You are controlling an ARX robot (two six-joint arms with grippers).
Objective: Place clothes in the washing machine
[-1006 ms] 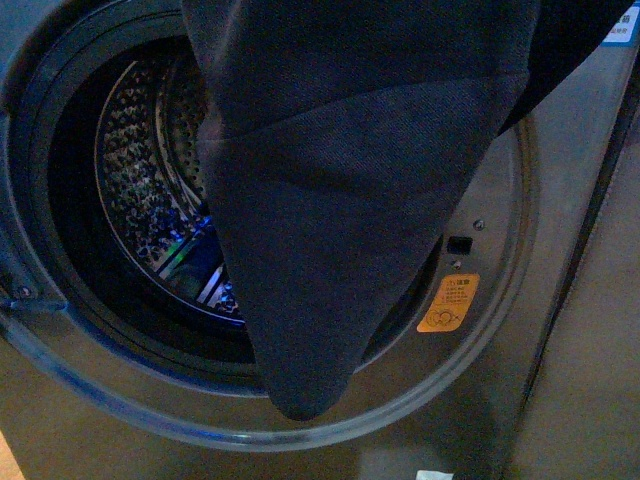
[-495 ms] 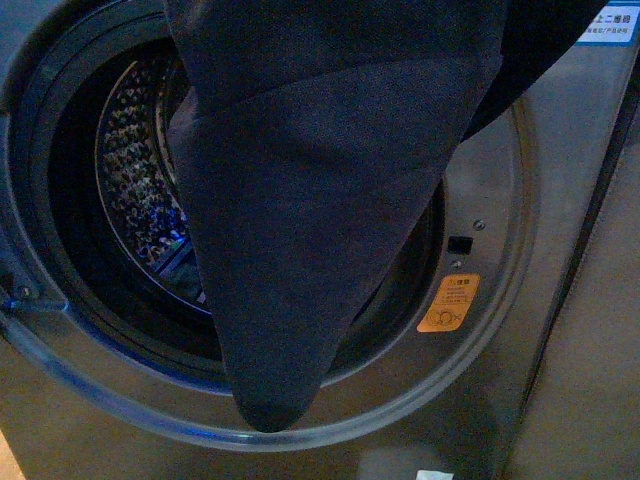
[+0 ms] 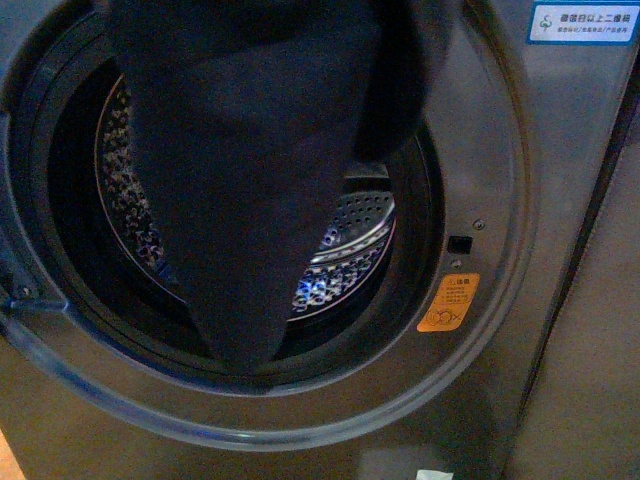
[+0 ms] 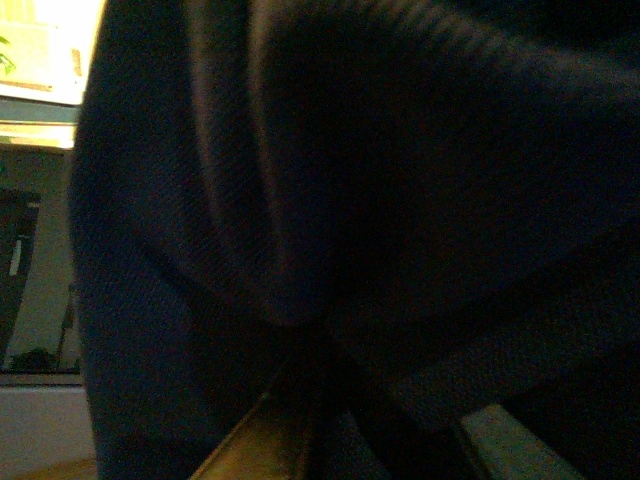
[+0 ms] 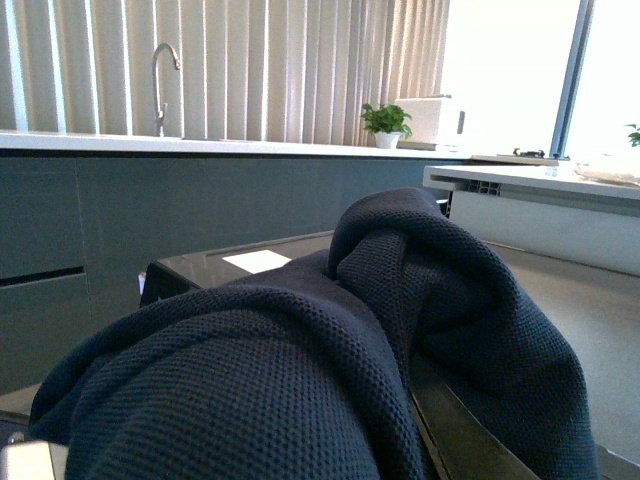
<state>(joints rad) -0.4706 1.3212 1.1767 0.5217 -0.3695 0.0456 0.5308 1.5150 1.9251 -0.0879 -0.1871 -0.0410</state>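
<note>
The clothes [image 3: 250, 170], a large dark navy garment, hang from above the front view in front of the washing machine's [image 3: 500, 140] round porthole, the lower tip level with the black gasket [image 3: 410, 280]. The shiny perforated drum [image 3: 350, 250] and a blue light show beside the fabric. Neither gripper shows in the front view. In the left wrist view the clothes [image 4: 350, 200] fill the frame and bunch where the left gripper [image 4: 350, 430] is shut on them. In the right wrist view the clothes [image 5: 300, 360] drape over the right gripper [image 5: 410, 420], which is shut on them.
An orange warning sticker [image 3: 448, 302] and a small black latch [image 3: 458, 243] sit right of the porthole. The open door's clear rim [image 3: 60, 370] curves at lower left. The right wrist view shows a counter with a tap [image 5: 160, 70] and a plant [image 5: 385, 122].
The clothes have moved left and up, deeper toward the drum opening; the tip has risen from the door rim to the gasket. More of the drum's right side now shows.
</note>
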